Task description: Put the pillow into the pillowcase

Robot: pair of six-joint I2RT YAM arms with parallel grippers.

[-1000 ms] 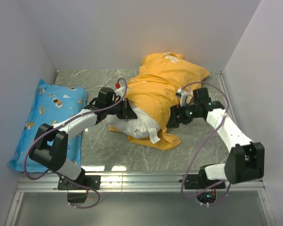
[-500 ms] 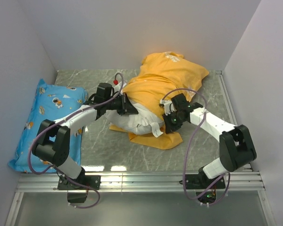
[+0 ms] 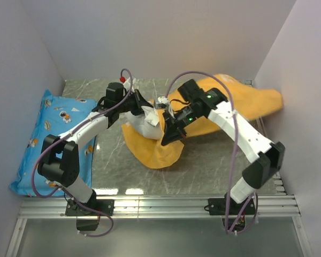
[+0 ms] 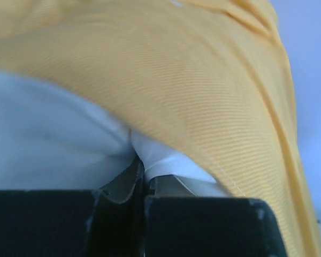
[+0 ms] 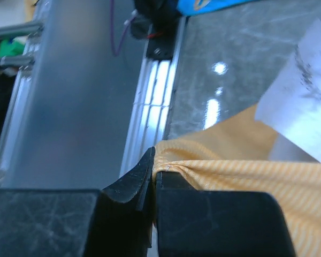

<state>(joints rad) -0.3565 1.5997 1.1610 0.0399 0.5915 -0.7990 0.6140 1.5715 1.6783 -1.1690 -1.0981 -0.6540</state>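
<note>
Left pincer (image 4: 143, 179) is clamped shut on a pinch of the pillow (image 4: 48, 139), with white fabric bunched right at its tips. The pillowcase (image 4: 203, 80) drapes over the pillow just above and beyond those tips, its orange hem running off to this pincer's right. Right pincer (image 5: 154, 174) is closed on the pillowcase hem, orange cloth nipped between the jaws and spreading out to its right. A white printed tag (image 5: 305, 91) shows just past that cloth.

From above, both pincers sit close together, with only a white lump of pillow showing between them. The pillowcase trails back behind the right pincer's arm toward the far right wall, that end blurred. One orange flap lies on the marble table (image 3: 214, 160) just under the right pincer. The blue cartoon pillow (image 3: 59, 120) lies well to the left of the left pincer, against the left wall.
</note>
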